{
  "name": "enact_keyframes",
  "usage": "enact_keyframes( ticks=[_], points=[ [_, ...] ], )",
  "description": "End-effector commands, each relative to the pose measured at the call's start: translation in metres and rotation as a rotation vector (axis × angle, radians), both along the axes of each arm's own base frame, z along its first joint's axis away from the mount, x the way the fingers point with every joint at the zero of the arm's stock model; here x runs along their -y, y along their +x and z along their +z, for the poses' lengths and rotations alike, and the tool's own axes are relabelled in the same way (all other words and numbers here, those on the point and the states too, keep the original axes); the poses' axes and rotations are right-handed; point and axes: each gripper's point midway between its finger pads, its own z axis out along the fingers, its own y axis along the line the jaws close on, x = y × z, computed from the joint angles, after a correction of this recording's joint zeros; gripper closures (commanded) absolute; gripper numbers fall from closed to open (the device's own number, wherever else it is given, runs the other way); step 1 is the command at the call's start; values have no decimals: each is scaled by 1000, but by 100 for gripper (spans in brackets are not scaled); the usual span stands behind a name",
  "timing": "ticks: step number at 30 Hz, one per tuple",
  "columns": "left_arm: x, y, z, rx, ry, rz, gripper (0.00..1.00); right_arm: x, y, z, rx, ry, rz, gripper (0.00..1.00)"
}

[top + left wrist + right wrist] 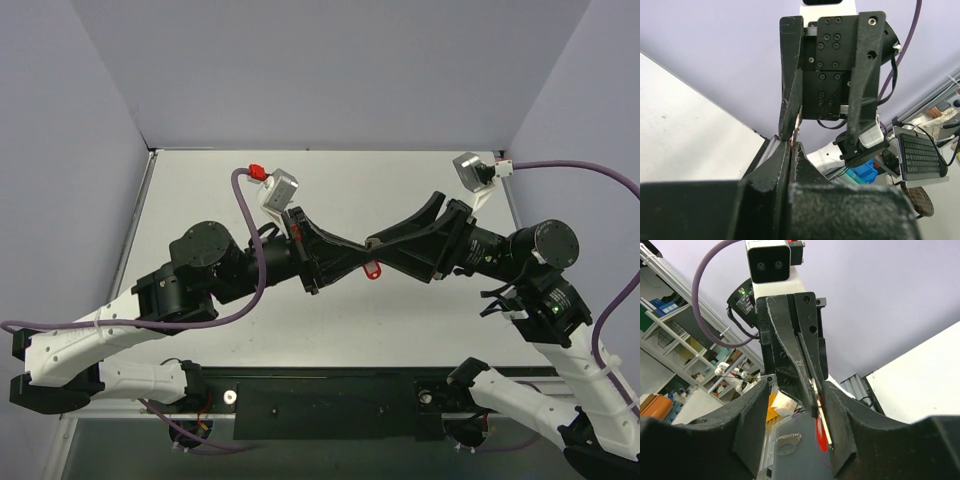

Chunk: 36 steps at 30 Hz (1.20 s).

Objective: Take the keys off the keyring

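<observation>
My two grippers meet tip to tip above the middle of the table. My left gripper (362, 252) is shut on the keyring, and a red sliver shows between its pressed fingertips (791, 147). The red tag (373, 270) hangs just below the tips. In the right wrist view the left gripper's fingers (807, 390) pinch the top of the thin silver key (824, 422), with the red tag (819, 434) beside it. My right gripper (388, 245) is open. Its fingers straddle the left gripper's tips, and its right finger (842, 425) is close against the key.
The white table (250, 330) lies below, with purple walls on three sides. The arm bases and a black rail (320, 400) sit at the near edge. Shelves, a keyboard (920, 155) and a small toothed metal piece (787, 444) show beyond the table.
</observation>
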Motion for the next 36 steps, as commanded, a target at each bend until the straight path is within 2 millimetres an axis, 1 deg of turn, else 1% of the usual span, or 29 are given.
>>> enact_keyframes(
  ticks=[1, 4, 7, 11, 14, 19, 27, 29, 30, 32, 36],
  points=[
    [-18, 12, 34, 22, -116, 86, 100, 11, -13, 18, 50, 28, 0, 54],
    [-21, 13, 33, 18, -122, 96, 100, 14, -13, 19, 54, 28, -17, 52],
    [-21, 12, 32, 18, -121, 89, 100, 15, -10, 18, 55, 23, -37, 52],
    [-20, 10, 33, 19, -119, 80, 100, 14, -9, 15, 50, 15, -38, 57],
    [-16, 10, 32, 18, -112, 70, 100, 13, -7, 14, 47, 9, -40, 58],
    [-10, 8, 29, 12, -103, 55, 100, 10, -3, 12, 44, -3, -41, 58],
    [-9, 3, 33, 7, -120, 24, 100, 7, 3, 16, 60, -19, -55, 59],
    [-9, 2, 33, 3, -123, 22, 100, 6, 6, 15, 61, -26, -58, 62],
    [-9, 3, 32, 2, -122, 25, 100, 5, 6, 16, 61, -28, -56, 66],
    [-11, 2, 32, 1, -122, 23, 100, 4, 7, 14, 59, -31, -55, 71],
    [-10, 2, 30, -7, -120, 21, 100, 3, 8, 14, 58, -32, -55, 75]
  ],
)
